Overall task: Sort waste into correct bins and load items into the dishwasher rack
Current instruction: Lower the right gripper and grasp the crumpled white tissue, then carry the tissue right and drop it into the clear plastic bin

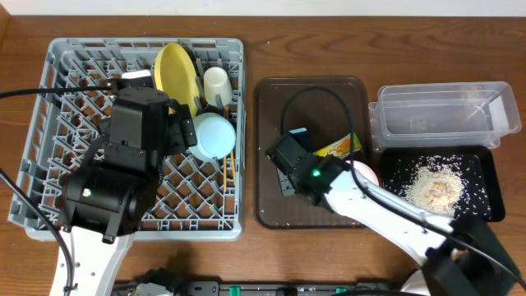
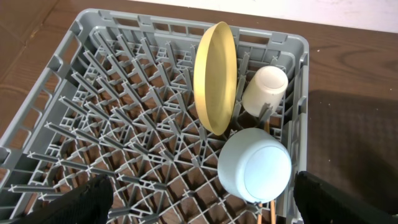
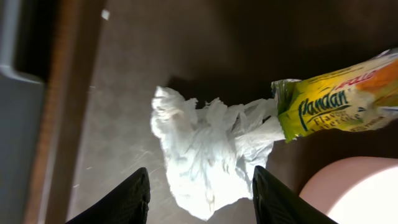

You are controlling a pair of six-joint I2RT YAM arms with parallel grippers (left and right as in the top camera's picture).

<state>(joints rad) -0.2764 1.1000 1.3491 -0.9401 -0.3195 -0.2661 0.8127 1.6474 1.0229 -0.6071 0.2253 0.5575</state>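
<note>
The right pincer (image 3: 200, 177) hangs low over the brown serving tray (image 1: 275, 205), its fingers (image 3: 127, 199) part-way open and straddling the crumpled white tissue (image 3: 199, 146). One finger stands clear of the paper, while the other may just brush it; the wrist view is too close to be sure. The tissue's far end touches the snack wrapper (image 3: 336, 102), and the white bowl (image 3: 364, 193) sits just beside them. The left pincer (image 2: 204, 186) hovers over the dishwasher rack (image 2: 300, 93), spread wide and holding nothing. In the rack the yellow plate (image 2: 214, 74) stands on edge with the white cup (image 2: 264, 90) beside it. The light blue bowl (image 2: 255, 165) is nearer the camera, rounded outside showing, and the chopsticks (image 1: 228, 168) lie by it. Rice crumbs (image 1: 436, 185) lie in the black tray (image 1: 491, 177), next to the clear tub (image 1: 444, 115) on the bench (image 1: 25, 25).
</note>
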